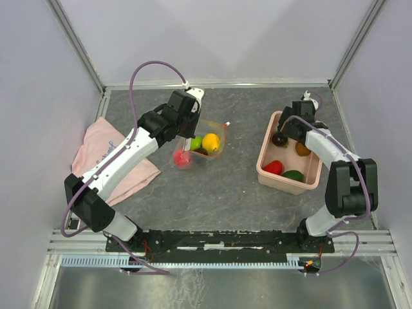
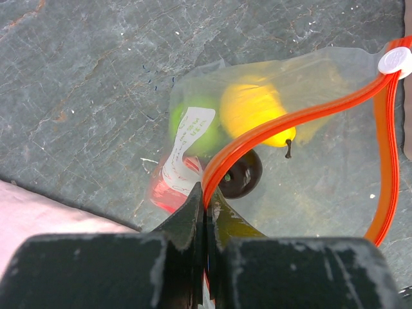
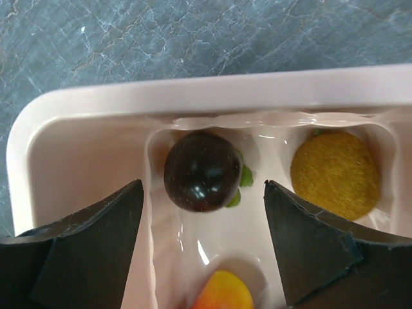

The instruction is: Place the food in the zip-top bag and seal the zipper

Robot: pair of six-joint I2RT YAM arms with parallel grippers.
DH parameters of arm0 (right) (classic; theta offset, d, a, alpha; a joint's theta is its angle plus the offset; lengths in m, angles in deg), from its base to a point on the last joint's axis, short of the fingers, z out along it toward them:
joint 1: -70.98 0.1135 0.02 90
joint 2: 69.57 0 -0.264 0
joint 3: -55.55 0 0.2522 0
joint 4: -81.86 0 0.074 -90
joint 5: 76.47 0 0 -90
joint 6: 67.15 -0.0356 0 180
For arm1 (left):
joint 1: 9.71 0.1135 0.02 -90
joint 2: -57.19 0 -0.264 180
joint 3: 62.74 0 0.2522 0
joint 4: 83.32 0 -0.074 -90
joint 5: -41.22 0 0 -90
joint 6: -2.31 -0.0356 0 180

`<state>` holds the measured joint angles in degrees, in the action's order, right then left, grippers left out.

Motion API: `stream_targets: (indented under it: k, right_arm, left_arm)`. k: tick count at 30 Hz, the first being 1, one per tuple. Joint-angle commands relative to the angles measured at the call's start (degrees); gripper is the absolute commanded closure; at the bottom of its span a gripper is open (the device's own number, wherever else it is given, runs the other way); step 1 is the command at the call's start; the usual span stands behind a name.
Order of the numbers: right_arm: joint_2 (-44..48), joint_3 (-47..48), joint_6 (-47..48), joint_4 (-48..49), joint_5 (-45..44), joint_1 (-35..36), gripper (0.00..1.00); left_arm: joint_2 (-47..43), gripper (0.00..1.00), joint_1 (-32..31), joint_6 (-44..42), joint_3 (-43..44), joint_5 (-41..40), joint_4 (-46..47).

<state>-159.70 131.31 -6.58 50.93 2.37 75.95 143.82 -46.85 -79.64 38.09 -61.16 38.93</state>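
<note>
Clear plastic zip-top bag [image 2: 312, 77] was glossy and crinkled, dark purple fruit [image 3: 201, 171] shone smooth, pink bin [image 3: 193, 90] was glossy plastic, desk [image 2: 84, 84] looked matt, stone-veined

Held up by its rim in the left gripper: clear crinkly zip-top bag [image 2: 322, 174], mouth gaping, red-orange zipper [image 2: 309, 116] looped wide, unsealed. Inside already: yellow fruit [image 2: 251, 109], green fruit [image 2: 193, 116], red piece [image 2: 161, 190], dark round piece [image 2: 244, 174]. Well off right, bunched together: dark purple fruit [image 3: 201, 170], fuzzy orange fruit [image 3: 335, 174], red vegetable [image 1: 273, 167], green vegetable [image 1: 293, 174].

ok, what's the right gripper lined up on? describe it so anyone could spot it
Find the pink bin on the right; look at its far end. Between the fingers of the open right gripper sits the dark purple fruit: glossy, near-black, green leaves, unlike the matte orange piece beside it.
</note>
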Motion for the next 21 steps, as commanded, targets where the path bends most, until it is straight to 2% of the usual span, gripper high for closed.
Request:
stream_targets:
  k: [1,11,21]
  right_arm:
    - [-2.7,-1.0,-5.0,7.8,1.3,-0.2,0.16]
    - [-5.8,-6.6,-8.1,12.9,0.3,-1.0,0.17]
    - [-7.3,-7.1,-6.5,13.7,2.6,-1.1,0.19]
  left_arm:
    - [-1.2,0.97,-0.2,-1.5,2.4,-0.1,3.5]
    - [-1.0,0.97,-0.2,-1.3,1.8,0.2,4.2]
    - [-0.5,0.97,-0.2,-1.5,1.8,0.6,4.6]
